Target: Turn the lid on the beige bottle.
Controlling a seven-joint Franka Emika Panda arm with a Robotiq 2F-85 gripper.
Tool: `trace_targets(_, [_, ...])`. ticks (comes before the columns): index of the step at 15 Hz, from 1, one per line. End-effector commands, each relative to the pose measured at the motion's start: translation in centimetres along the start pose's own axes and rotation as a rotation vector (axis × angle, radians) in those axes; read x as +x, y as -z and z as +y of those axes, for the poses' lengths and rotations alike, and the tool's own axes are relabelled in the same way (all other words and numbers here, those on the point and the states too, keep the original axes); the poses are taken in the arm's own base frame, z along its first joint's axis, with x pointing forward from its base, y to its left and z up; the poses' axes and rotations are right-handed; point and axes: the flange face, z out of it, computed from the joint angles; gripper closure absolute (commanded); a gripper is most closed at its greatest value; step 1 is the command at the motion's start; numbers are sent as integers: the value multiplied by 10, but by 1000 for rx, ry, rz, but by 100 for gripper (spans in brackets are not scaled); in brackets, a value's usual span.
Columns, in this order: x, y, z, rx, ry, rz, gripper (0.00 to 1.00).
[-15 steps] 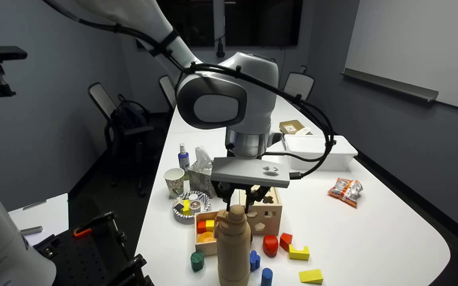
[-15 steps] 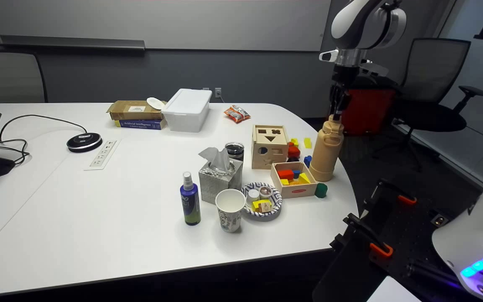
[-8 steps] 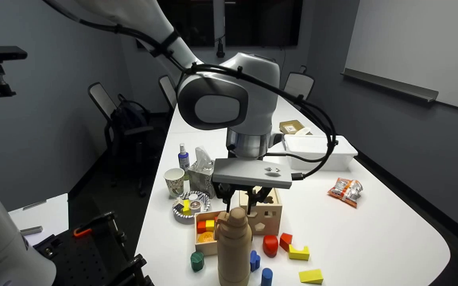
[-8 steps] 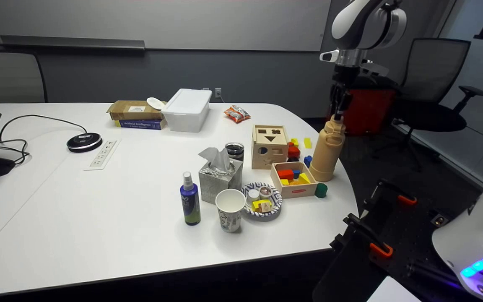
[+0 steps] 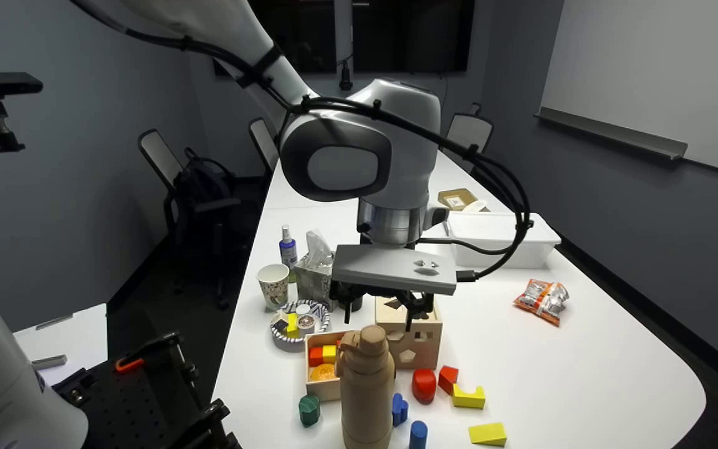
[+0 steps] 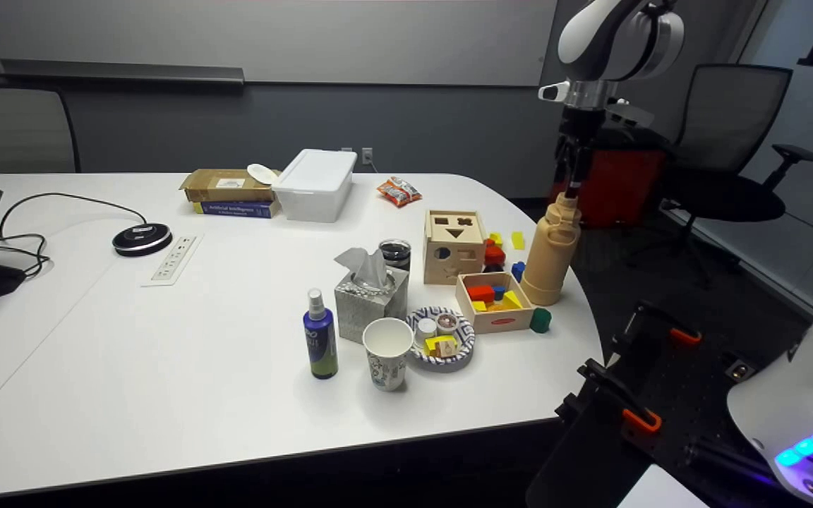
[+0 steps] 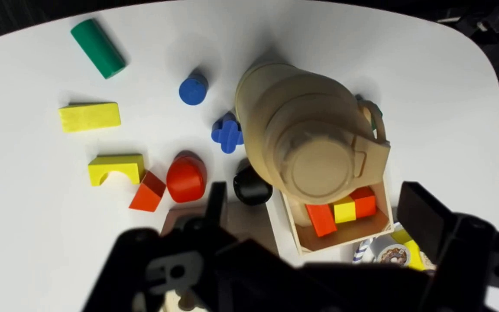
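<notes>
Having spread wider, the gripper (image 5: 378, 326) hangs near the plain beige bottle (image 5: 366, 399), its round, flat-topped lid (image 7: 320, 167) likewise beige.

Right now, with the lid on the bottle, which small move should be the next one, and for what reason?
I would probably lower the hand slightly over the lid. Its fingers stand open, wider apart than the lid, and in an exterior view they appear to end just above it, so nothing grips it yet.
</notes>
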Motion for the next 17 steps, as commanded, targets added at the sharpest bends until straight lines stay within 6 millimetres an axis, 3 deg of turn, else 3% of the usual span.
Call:
trace_targets(1, [2,21,8,-63,-162,-16,0])
trace_targets(5, [6,46,4,-94,-403,-32,0])
trace_targets(11, [20,84,-19,-109,-765,-3,0])
trace_targets(17, [21,105,-27,-121,-1125,19,0])
